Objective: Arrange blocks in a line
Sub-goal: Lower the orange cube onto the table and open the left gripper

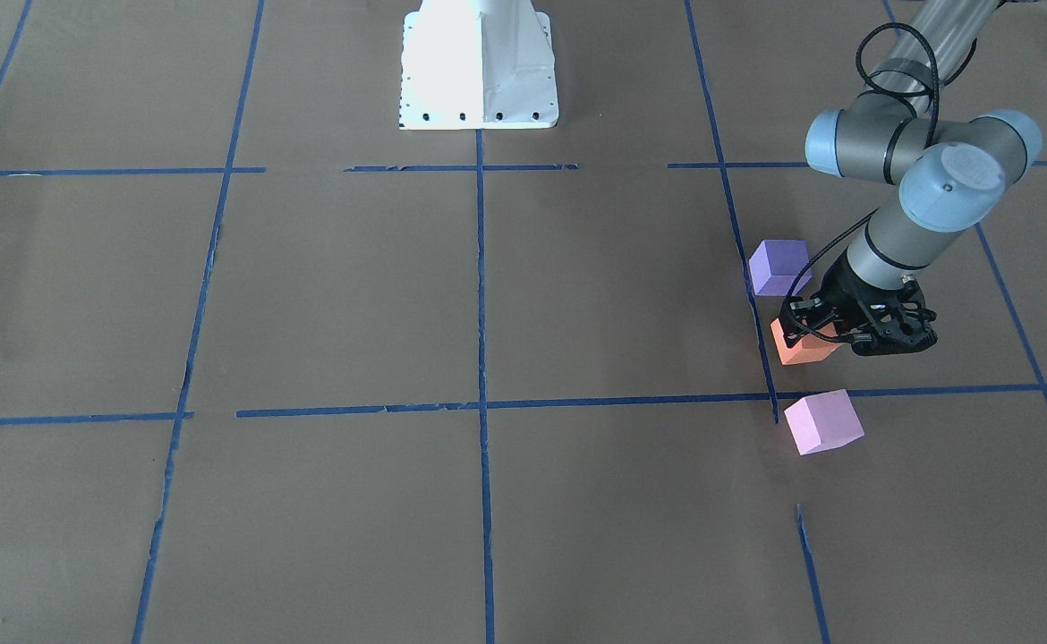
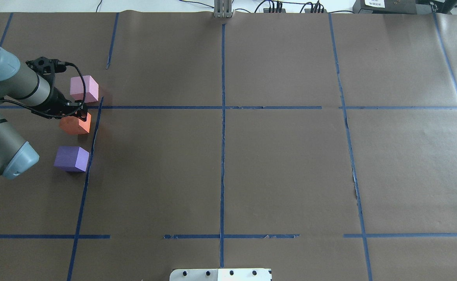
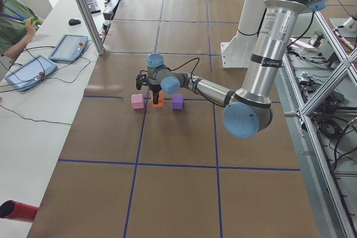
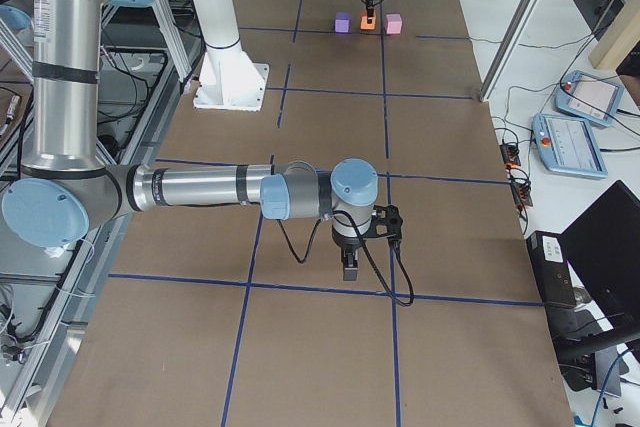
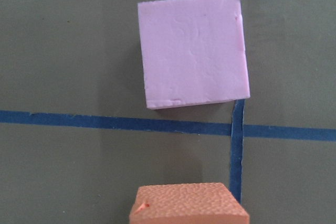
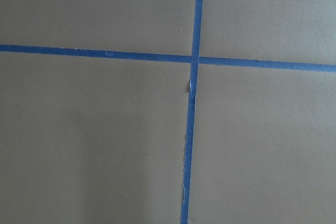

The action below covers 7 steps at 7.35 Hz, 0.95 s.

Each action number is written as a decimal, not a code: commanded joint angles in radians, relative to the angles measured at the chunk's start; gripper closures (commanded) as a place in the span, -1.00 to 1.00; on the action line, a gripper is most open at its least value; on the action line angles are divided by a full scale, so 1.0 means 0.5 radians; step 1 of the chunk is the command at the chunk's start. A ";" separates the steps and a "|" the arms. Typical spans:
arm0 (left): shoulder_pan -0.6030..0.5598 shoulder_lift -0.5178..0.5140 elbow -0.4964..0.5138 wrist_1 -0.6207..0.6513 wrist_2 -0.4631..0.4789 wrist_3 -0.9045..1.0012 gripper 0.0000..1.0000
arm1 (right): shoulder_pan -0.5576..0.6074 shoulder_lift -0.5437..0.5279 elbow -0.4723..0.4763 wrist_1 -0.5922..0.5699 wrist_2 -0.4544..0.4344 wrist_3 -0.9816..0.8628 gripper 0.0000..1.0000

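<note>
1. On my left side of the desk (image 1: pixel 577 295), beside one of the blue tape lines (image 1: pixel 480 268): three foam blocks in a rough row, each apart from the next.
2. Orange block (image 1: pixel 808 351): middle of the row, resting on the desk, partly covered by my left gripper in the front and overhead views.
3. Purple block (image 1: pixel 778 266): at the end of the row nearer my base, clear of the orange one, untouched.
4. Pink block (image 1: pixel 823 422): at the far end of the row, on the other side of a crossing tape line from the orange one. In the left wrist view its corner sits just beside the junction of two tape lines.
5. Left gripper (image 1: pixel 812 333): pointing down, closed around the orange block. Its fingers are pinching the block; none of them appear in the wrist view.
6. Right gripper (image 4: pixel 349 265): raised over bare desk, well apart from all three blocks, near a tape crossing. It appears only in the right side view, so I cannot tell whether it is spread or pressed together.
</note>
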 commanded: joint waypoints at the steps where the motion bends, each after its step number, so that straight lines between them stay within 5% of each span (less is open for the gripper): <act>1: 0.005 -0.002 0.010 -0.003 -0.002 0.003 1.00 | 0.000 0.000 0.000 0.000 0.000 0.000 -1.00; 2: 0.005 -0.002 0.007 -0.003 -0.002 0.003 0.84 | 0.000 0.000 0.000 0.000 0.000 0.000 -1.00; 3: 0.005 -0.002 0.004 -0.003 -0.002 0.006 -0.53 | 0.000 0.000 0.000 0.000 0.000 0.000 -1.00; 4: 0.005 -0.002 -0.006 -0.003 -0.002 0.000 -1.00 | 0.000 0.000 0.000 0.000 0.000 0.000 -1.00; 7: 0.005 -0.002 -0.018 -0.003 -0.002 0.006 -1.00 | 0.000 0.000 0.000 0.000 0.000 0.000 -1.00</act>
